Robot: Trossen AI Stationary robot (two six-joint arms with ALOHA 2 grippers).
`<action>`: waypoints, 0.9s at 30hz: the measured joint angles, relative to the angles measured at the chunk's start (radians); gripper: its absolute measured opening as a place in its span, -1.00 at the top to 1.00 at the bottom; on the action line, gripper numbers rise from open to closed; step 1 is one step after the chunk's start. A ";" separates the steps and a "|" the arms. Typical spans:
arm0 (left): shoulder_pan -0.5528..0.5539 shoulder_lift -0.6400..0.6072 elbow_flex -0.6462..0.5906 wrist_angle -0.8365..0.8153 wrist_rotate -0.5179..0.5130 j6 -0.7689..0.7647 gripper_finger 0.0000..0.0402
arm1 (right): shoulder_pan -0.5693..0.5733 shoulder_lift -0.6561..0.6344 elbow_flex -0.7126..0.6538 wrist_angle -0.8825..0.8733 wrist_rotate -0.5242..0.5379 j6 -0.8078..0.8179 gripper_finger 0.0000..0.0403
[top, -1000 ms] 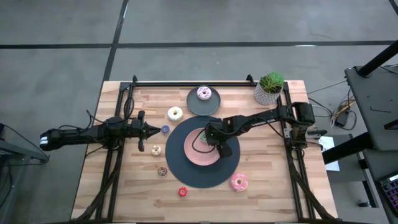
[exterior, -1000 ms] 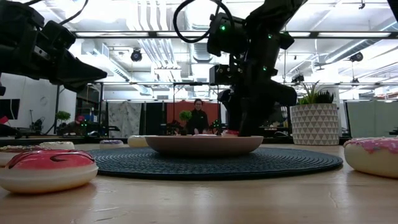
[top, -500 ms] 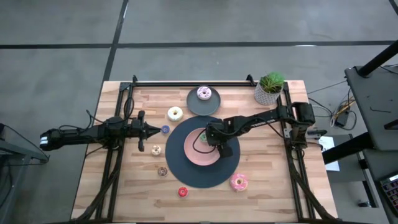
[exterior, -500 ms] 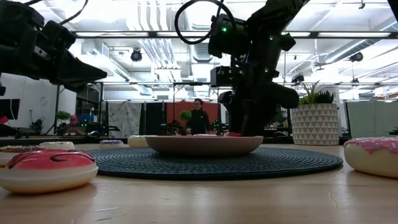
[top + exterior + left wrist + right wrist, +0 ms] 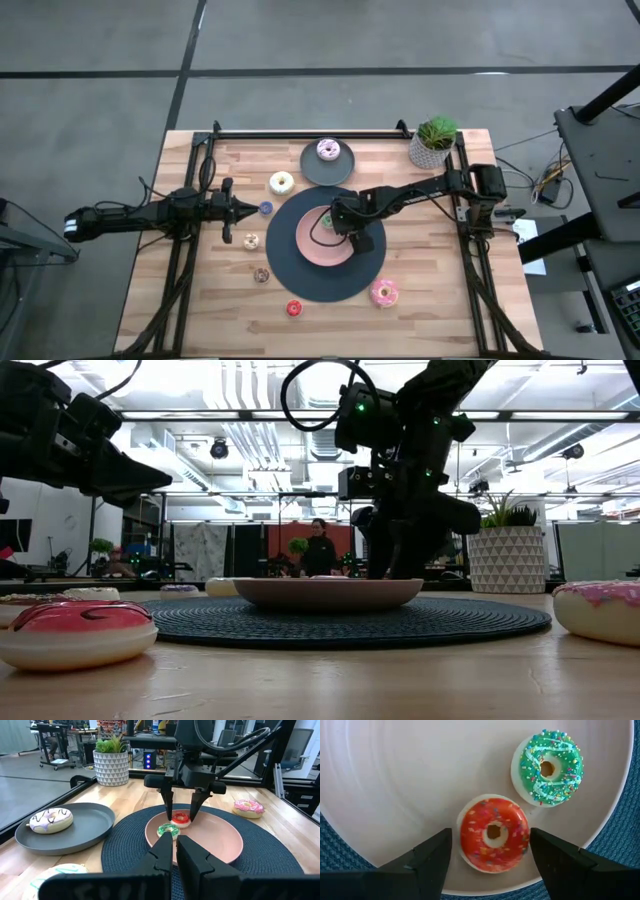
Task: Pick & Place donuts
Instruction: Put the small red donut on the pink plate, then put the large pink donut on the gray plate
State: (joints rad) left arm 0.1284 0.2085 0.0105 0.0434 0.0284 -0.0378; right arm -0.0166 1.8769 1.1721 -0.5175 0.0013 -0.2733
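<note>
Right end effector (image 5: 490, 857): over the pink plate (image 5: 318, 243), fingers spread wide either side of the red donut (image 5: 493, 833), not touching it.
Red donut: lying on the pink plate, just beside the green donut (image 5: 547, 768).
Left end effector (image 5: 175, 851): closed, empty, well away from the pink plate.
Around the pink plate: dark round mat (image 5: 290, 276) beneath; grey plate (image 5: 312, 170) carrying a striped donut (image 5: 328, 150); potted plant (image 5: 433, 141) at the surface's corner.
</note>
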 joint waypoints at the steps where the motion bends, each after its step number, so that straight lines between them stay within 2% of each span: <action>1: 0.000 0.000 0.000 0.000 0.000 0.000 1.00 | 0.000 0.000 0.000 0.000 0.000 0.000 -0.33; 12: 0.000 0.000 0.000 0.000 0.000 0.000 1.00 | 0.004 -0.094 0.000 -0.021 0.000 0.000 -0.46; 27: 0.000 0.000 0.000 -0.002 0.000 0.000 1.00 | 0.109 -0.343 -0.005 -0.168 0.000 0.038 -0.39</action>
State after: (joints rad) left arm 0.1284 0.2081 0.0108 0.0418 0.0284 -0.0377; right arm 0.0922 1.5339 1.1666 -0.6853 0.0010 -0.2355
